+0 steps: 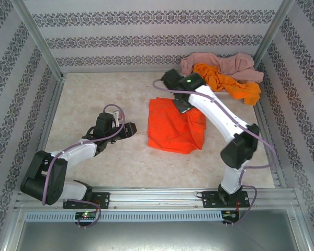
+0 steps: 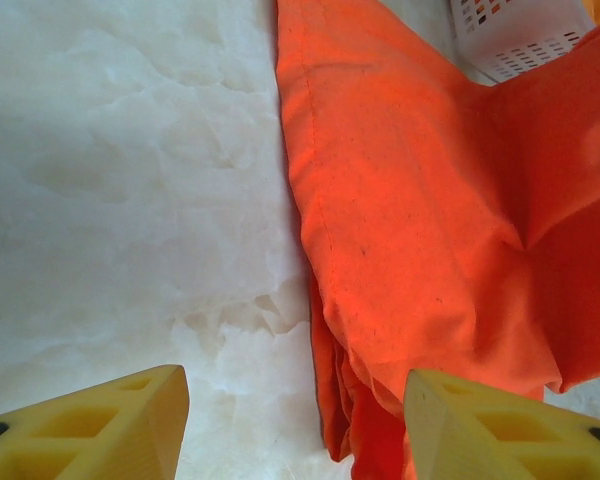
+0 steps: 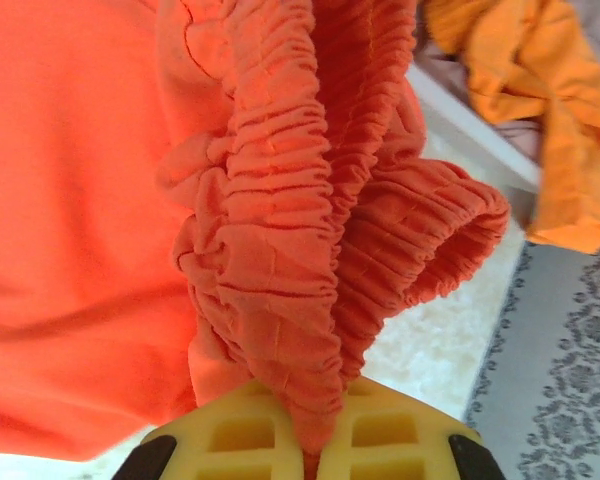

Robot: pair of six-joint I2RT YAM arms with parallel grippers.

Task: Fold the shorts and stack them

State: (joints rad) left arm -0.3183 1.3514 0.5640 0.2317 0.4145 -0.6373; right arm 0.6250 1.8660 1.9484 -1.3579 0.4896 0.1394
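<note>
Shorts of this thin, soft cloth are light and have no stiffness, so I judge they will sag and lose their shape wherever they are lifted. The red-orange shorts (image 1: 172, 128) lie partly folded on the desk (image 1: 94, 89), near the basket (image 2: 520, 40), on its near-left side. The best place to take hold seems to be the gathered waistband (image 3: 280, 230), because it is thick and ribbed and should not slip easily. A hem or a corner would be the second choice. The right hand (image 3: 310, 445) is closed on this waistband, with the elastic bunched between its yellow fingers. The left hand (image 2: 295, 430) has its fingers apart and holds nothing. It hovers low at the side of the red-orange shorts that is away from the basket, with the cloth edge just in front of it. As for the basket, the pink shorts (image 1: 220, 63) and the lighter orange shorts (image 1: 233, 86) are heaped on it and hang over its rim. What else is inside I cannot tell, since the cloth covers it.
</note>
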